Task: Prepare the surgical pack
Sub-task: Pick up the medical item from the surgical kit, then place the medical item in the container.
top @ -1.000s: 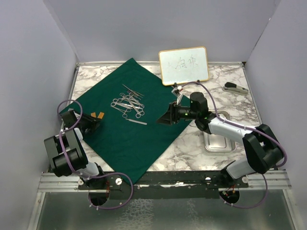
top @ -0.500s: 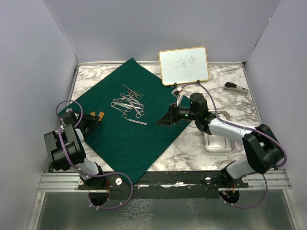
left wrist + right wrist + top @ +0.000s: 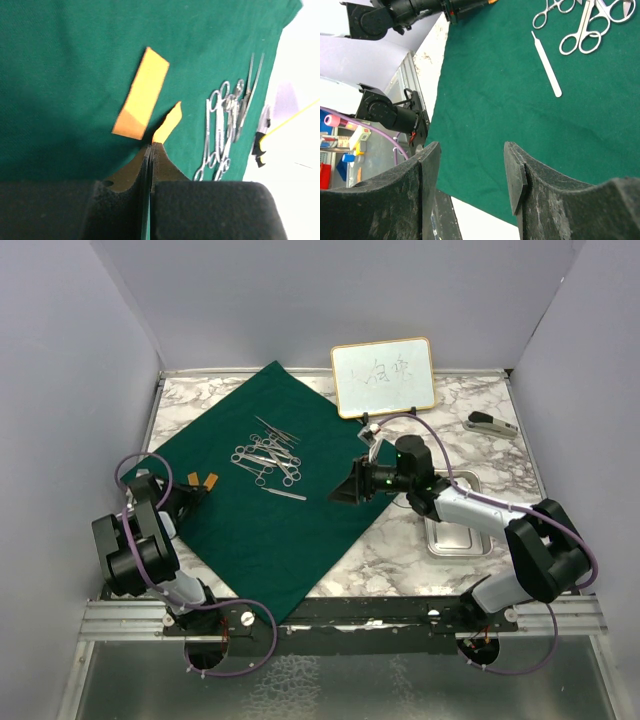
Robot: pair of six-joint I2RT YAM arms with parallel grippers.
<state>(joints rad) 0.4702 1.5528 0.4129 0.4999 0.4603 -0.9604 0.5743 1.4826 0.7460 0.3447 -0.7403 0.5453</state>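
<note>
We see a marbled table (image 3: 400, 550) boxed by grey walls (image 3: 300, 300); the green cloth (image 3: 260, 530) lies cornerwise on it, one corner pointing back; the instruments (image 3: 268, 455) on it slant far-left to near-right; the tray (image 3: 455, 540) sits at the right; the left tool (image 3: 151, 146) is closed low over the cloth; the right tool (image 3: 471, 150) gapes empty above the cloth's right corner.

One green cloth (image 3: 260, 530), one steel tray (image 3: 450, 541), one whiteboard (image 3: 383, 377)
</note>
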